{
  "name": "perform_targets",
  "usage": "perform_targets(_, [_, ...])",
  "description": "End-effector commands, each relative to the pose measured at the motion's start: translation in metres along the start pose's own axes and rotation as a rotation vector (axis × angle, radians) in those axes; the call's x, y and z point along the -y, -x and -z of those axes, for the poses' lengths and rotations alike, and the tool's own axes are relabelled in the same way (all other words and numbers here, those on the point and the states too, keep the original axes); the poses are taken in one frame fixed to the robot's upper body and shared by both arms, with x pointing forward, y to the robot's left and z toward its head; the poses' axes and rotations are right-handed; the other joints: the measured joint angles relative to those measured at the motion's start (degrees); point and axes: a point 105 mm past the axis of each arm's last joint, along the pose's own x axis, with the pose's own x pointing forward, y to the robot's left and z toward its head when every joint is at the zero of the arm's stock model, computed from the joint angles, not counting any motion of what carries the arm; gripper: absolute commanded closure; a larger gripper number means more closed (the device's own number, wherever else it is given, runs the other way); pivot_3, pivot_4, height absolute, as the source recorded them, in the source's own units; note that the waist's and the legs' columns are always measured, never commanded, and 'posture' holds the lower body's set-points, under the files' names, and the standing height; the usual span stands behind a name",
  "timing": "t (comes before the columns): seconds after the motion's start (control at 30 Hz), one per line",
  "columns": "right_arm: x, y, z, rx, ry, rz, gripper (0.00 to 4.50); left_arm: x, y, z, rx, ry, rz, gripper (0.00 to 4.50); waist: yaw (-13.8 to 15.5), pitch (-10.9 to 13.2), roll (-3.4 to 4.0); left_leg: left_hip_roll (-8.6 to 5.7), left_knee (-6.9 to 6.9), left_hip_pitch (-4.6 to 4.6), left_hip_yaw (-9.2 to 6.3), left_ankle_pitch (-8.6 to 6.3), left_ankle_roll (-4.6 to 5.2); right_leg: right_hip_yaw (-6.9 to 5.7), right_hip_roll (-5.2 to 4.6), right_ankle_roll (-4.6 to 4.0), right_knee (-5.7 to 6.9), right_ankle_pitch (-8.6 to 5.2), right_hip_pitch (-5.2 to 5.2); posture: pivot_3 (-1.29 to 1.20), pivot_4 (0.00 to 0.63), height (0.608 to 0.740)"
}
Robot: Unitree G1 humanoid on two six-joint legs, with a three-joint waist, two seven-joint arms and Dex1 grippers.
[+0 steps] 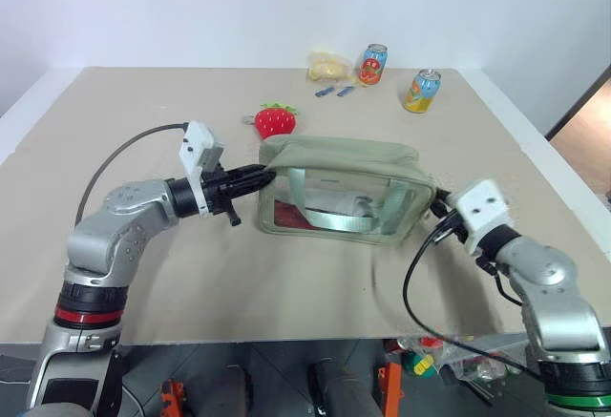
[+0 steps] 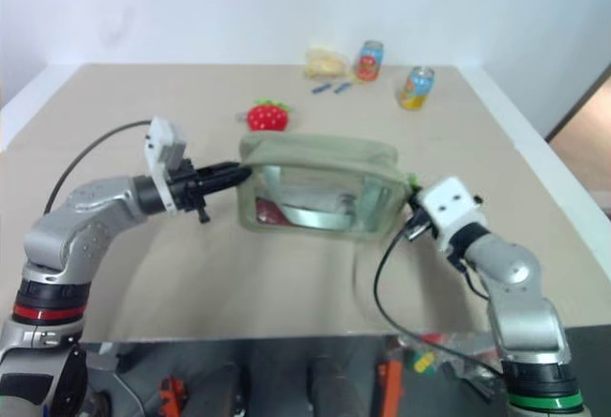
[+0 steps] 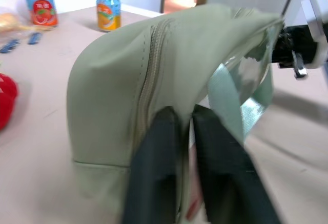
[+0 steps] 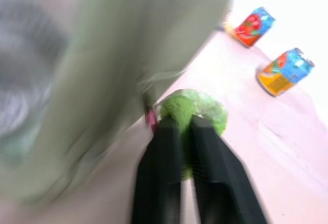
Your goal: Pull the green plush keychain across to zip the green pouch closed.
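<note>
At the green pouch's (image 1: 339, 188) right end, the green plush keychain (image 4: 192, 114) is pinched by the right gripper (image 4: 183, 126), and the left end's fabric by the left gripper (image 3: 180, 124); either could be lost under tension.

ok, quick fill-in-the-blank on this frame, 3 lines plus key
1. The right gripper is at the fuzzy green ____.
2. The left gripper is at the pouch's ____ end, beside the zipper.
3. Behind the pouch lies a red plush ____.

Missing words: ring; left; strawberry
</note>
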Motion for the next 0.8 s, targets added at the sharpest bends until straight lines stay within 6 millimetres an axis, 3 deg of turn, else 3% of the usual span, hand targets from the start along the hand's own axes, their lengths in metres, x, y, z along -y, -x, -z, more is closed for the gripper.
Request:
perform_targets(0.03, [0.006, 0.007, -0.032, 0.118, -0.044, -0.024, 2.58, 0.001, 0.005, -0.018, 0.040, -0.031, 0.020, 2.47, -0.01, 0.00, 0.00, 0.00, -0.01, 0.00, -0.01, 0.00, 0.00, -0.01, 0.00, 0.00, 0.00, 0.00, 0.00, 0.00, 0.150, 0.740])
perform_targets(0.13, [0.005, 0.018, -0.046, 0.160, -0.111, -0.083, 1.49, -0.004, 0.009, -0.024, 0.051, -0.040, 0.003, 1.40, 0.00, 0.00, 0.01, 0.00, -0.06, 0.01, -0.03, 0.00, 0.00, -0.02, 0.01, -0.01, 0.00, 0.00, -0.01, 0.00, 0.150, 0.740])
perform_targets(0.23, [0.007, 0.030, -0.045, 0.133, -0.139, -0.109, 0.38, -0.008, 0.016, -0.028, 0.059, -0.039, -0.012, 0.35, -0.01, 0.01, 0.01, 0.01, -0.10, 0.01, -0.03, 0.00, 0.00, -0.03, 0.01, -0.02, 0.00, -0.01, -0.03, 0.00, 0.150, 0.740])
perform_targets(0.3, [0.015, 0.040, -0.044, 0.109, -0.167, -0.097, 0.05, -0.009, 0.023, -0.033, 0.073, -0.027, -0.030, 0.00, 0.03, 0.01, 0.01, 0.00, -0.14, 0.00, -0.04, 0.00, 0.00, -0.03, 0.00, -0.03, 0.00, -0.02, -0.03, 0.00, 0.150, 0.740])
perform_targets(0.43, [0.029, 0.050, -0.042, 0.082, -0.205, 0.005, 0.05, -0.013, 0.037, -0.032, 0.067, -0.034, -0.095, 0.00, -0.11, 0.00, 0.02, 0.01, -0.14, 0.00, -0.01, 0.00, 0.00, -0.01, -0.01, -0.04, -0.01, -0.03, -0.05, 0.00, 0.150, 0.740])
perform_targets(0.53, [0.025, 0.057, -0.050, 0.108, -0.281, 0.030, 0.05, -0.016, 0.044, -0.029, 0.074, -0.049, -0.161, 0.00, -0.06, 0.00, 0.02, 0.02, -0.16, 0.05, -0.01, 0.00, 0.00, -0.01, 0.00, -0.04, 0.00, -0.03, -0.05, 0.00, 0.150, 0.740])
perform_targets(0.6, [0.011, 0.069, -0.053, 0.119, -0.334, -0.026, 0.05, -0.022, 0.053, -0.021, 0.049, -0.088, -0.236, 0.00, 0.04, 0.00, 0.02, 0.04, -0.18, 0.05, -0.06, 0.00, 0.00, -0.07, 0.01, -0.05, 0.00, -0.03, -0.04, 0.00, 0.150, 0.740])
perform_targets(0.7, [-0.016, 0.086, -0.042, 0.055, -0.344, -0.101, 0.05, -0.030, 0.066, -0.006, 0.032, -0.118, -0.359, 0.00, 0.17, -0.01, 0.02, 0.02, -0.37, 0.07, -0.09, 0.00, 0.00, -0.07, -0.01, -0.14, -0.02, -0.12, -0.04, 0.00, 0.150, 0.740])
perform_targets(0.8, [-0.030, 0.089, -0.031, 0.026, -0.329, -0.082, 0.05, -0.034, 0.074, 0.018, -0.027, -0.150, -0.465, 0.00, 0.16, -0.02, 0.01, 0.01, -0.46, 0.05, -0.05, 0.00, 0.00, -0.05, -0.05, -0.12, -0.06, -0.17, -0.08, 0.00, 0.150, 0.740])
